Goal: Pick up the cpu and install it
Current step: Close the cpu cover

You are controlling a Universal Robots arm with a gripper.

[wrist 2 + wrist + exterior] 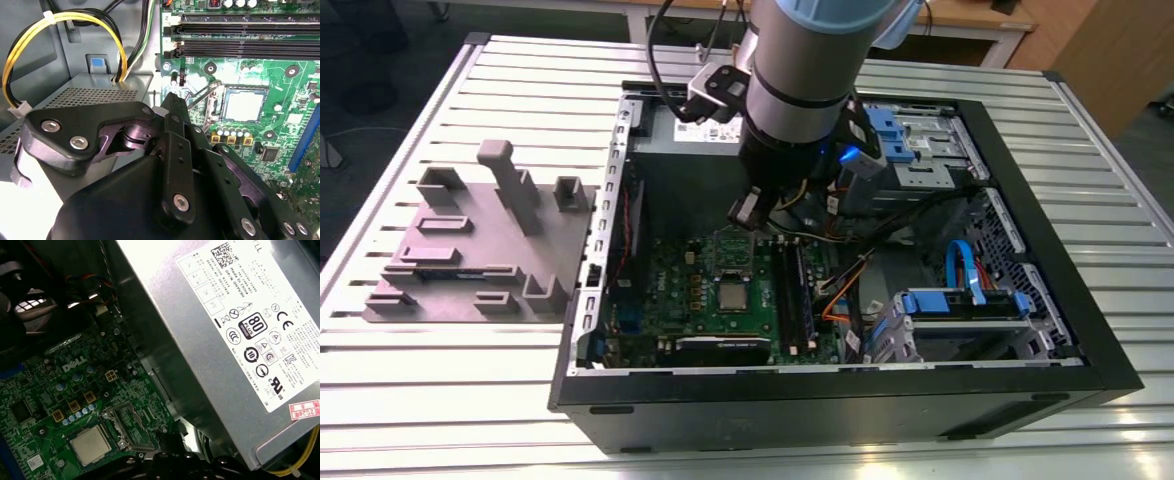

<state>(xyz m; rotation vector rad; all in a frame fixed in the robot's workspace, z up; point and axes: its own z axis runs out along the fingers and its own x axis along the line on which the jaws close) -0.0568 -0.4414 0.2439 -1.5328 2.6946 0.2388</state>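
My gripper (pixel 172 107) hangs over the motherboard (pixel 720 300), fingers pinched together on nothing as far as I can tell. The cpu (pixel 734 296) sits in its socket already.

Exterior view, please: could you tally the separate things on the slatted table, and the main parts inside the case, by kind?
computer case: 1
grey fixture block: 1
cpu: 1
power supply: 1
Total: 4

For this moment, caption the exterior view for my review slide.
Arm's tool hangs inside the open computer case above the motherboard, where the cpu sits in its socket.
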